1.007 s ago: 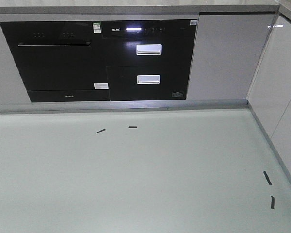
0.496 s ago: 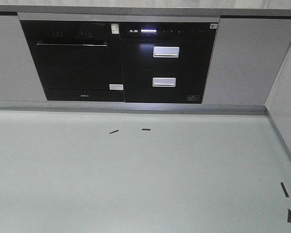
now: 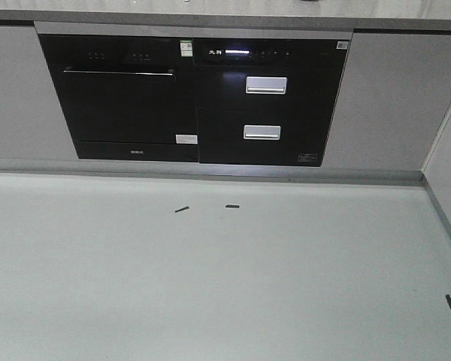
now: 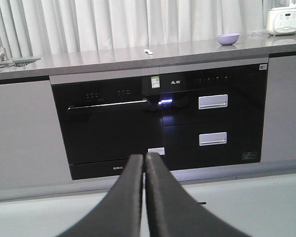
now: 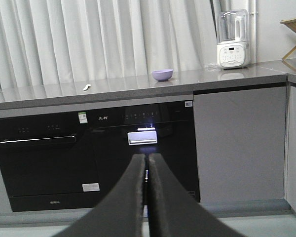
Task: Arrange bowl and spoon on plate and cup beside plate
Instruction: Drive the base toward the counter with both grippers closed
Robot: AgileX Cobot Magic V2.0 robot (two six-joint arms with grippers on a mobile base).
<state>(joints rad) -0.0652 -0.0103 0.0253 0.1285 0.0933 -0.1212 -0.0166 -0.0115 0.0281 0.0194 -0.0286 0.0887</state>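
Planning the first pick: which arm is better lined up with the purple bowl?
Right, likely: the bowl sits almost straight ahead of the right tool; from the left tool it lies far right.

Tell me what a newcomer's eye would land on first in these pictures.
A glossy black glass appliance front with two silver handles dominates, set under the long grey countertop. On that countertop sit the small lavender plastic bowl and, further left in the picture, the small pale plastic spoon. Each wrist view is framed by dark closed fingers: the left gripper and the right gripper.
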